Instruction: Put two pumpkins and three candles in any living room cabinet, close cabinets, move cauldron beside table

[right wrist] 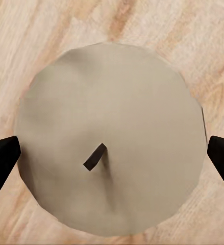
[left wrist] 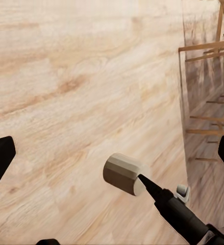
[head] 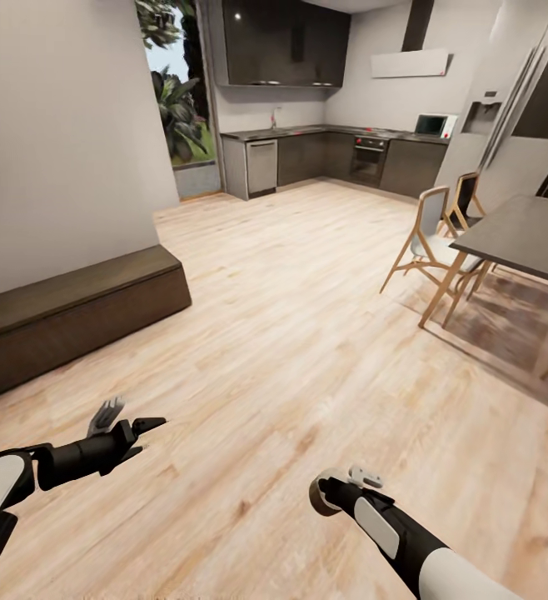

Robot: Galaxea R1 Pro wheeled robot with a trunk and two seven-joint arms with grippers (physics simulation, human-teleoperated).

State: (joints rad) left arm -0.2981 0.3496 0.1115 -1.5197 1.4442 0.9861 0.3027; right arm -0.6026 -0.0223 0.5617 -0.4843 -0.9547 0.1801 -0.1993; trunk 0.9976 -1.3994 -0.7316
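My right gripper (head: 332, 487) is shut on a short beige candle (head: 316, 497), held low over the wooden floor at the lower middle of the head view. In the right wrist view the candle's round top (right wrist: 112, 138) with its dark wick sits between the two black fingers (right wrist: 2, 155). My left gripper (head: 132, 421) hangs open and empty at the lower left. The left wrist view looks across at the held candle (left wrist: 123, 173). A long low dark-brown cabinet (head: 74, 317) stands shut against the left wall. The pumpkins, cauldron and coffee table are out of view.
A dark dining table (head: 524, 233) with wooden chairs (head: 428, 242) on a rug stands at the right. A kitchen with dark units (head: 332, 154) lies at the far end. Open wooden floor (head: 291, 333) stretches between the cabinet and the chairs.
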